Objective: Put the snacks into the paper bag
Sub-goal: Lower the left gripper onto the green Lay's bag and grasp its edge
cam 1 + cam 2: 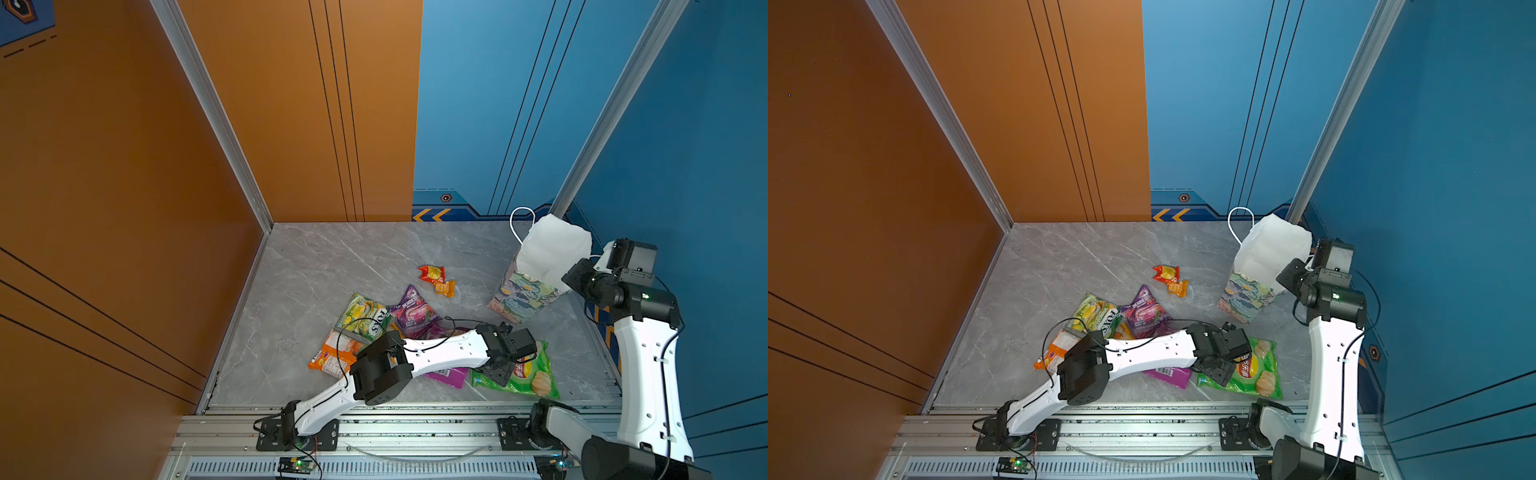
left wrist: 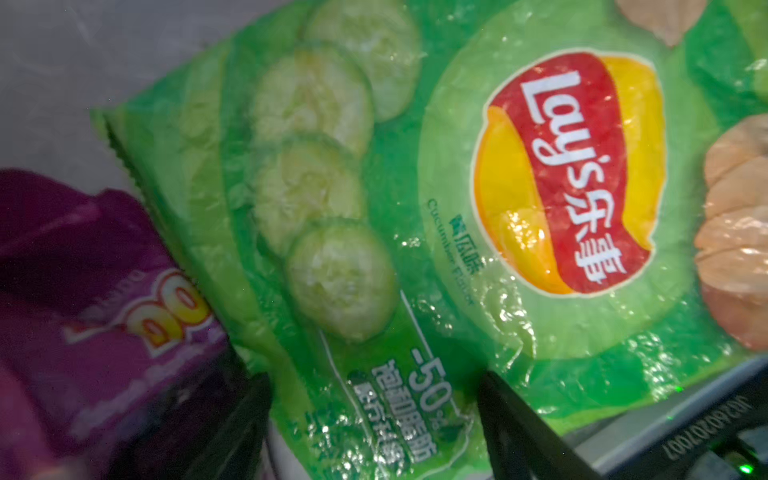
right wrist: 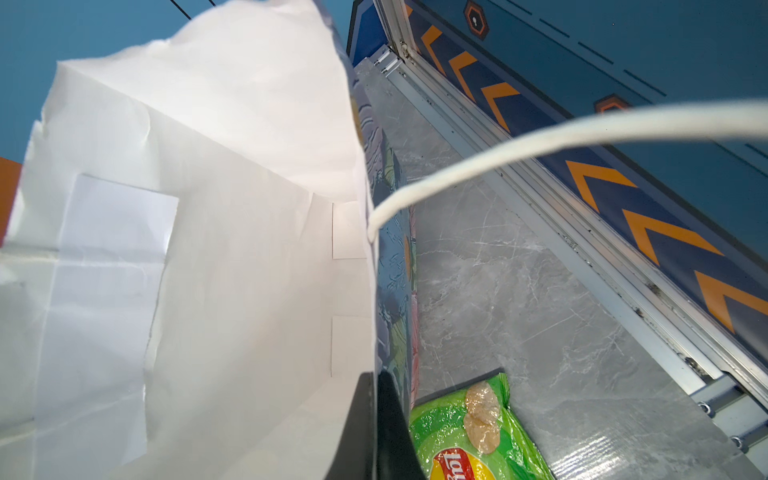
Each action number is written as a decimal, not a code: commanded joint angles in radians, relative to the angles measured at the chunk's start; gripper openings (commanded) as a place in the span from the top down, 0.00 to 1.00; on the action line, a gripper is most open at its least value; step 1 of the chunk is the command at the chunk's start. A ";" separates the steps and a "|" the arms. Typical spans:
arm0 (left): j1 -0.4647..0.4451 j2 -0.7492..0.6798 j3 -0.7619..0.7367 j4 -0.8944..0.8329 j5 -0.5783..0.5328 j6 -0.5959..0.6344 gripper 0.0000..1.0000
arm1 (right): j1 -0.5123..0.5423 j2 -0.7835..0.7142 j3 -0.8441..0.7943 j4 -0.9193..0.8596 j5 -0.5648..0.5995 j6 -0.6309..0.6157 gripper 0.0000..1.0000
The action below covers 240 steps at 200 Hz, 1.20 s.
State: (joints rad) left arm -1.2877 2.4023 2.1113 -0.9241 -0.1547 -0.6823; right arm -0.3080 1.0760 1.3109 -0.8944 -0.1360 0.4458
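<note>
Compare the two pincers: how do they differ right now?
The left pincer is open; the right pincer is shut. The left pincer hovers over the crisps bag, gripping nothing; the right pincer pinches the paper bag by its wall. Both have black fingers.

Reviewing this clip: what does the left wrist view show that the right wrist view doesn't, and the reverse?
Only the left wrist view: a purple snack packet and the open left claw, its fingers spread over a packet's printed face.
Only the right wrist view: the paper bag with its white inside, its white cord handle, the right claw shut on the bag's wall, and a blue panel with orange chevrons.
Both: the green Lay's crisps bag, of which the right wrist view shows only part, and the grey marble tabletop.
</note>
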 commanded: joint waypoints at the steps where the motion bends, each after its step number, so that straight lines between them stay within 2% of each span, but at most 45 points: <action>1: 0.031 0.009 -0.030 -0.142 -0.173 -0.007 0.18 | -0.003 -0.026 -0.006 0.034 -0.019 0.010 1.00; 37: 0.091 -0.057 -0.147 -0.139 -0.289 -0.008 0.18 | -0.002 -0.031 -0.013 0.033 -0.020 0.011 1.00; 78: 0.142 -0.106 -0.176 -0.137 -0.376 0.035 0.16 | -0.002 -0.036 -0.006 0.025 -0.021 0.014 1.00; 110: 0.112 -0.197 -0.182 -0.118 -0.423 0.088 0.15 | -0.002 -0.042 0.003 0.016 -0.009 0.017 1.00; 112: 0.108 -0.203 -0.180 -0.115 -0.425 0.093 0.11 | -0.002 -0.043 0.003 0.015 -0.008 0.018 1.00; 118: 0.094 -0.220 -0.174 -0.113 -0.427 0.100 0.09 | -0.003 -0.043 0.006 0.014 -0.003 0.021 1.00; 139: 0.034 -0.271 -0.172 -0.028 -0.386 0.170 0.06 | -0.016 -0.044 0.021 0.012 0.006 0.036 1.00; 160: -0.010 -0.295 -0.201 0.133 -0.293 0.272 0.02 | -0.054 -0.035 0.042 0.010 -0.002 0.057 1.00; 182: -0.016 -0.257 -0.196 0.259 -0.196 0.358 0.02 | -0.130 -0.026 0.064 0.004 -0.025 0.085 1.00; 195: -0.010 -0.202 -0.132 0.271 -0.175 0.390 0.01 | -0.194 -0.021 0.070 0.003 -0.056 0.105 1.00; 214: 0.018 -0.106 0.000 0.232 -0.123 0.366 0.01 | -0.284 -0.009 0.073 0.012 -0.125 0.130 1.00; 240: 0.044 0.032 0.179 0.146 -0.105 0.255 0.00 | -0.357 0.002 0.065 0.037 -0.190 0.155 1.00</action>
State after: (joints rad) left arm -1.2781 2.3371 2.1609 -0.7139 -0.3119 -0.3637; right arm -0.6163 1.0649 1.3567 -0.8883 -0.2344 0.5549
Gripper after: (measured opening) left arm 0.993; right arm 0.048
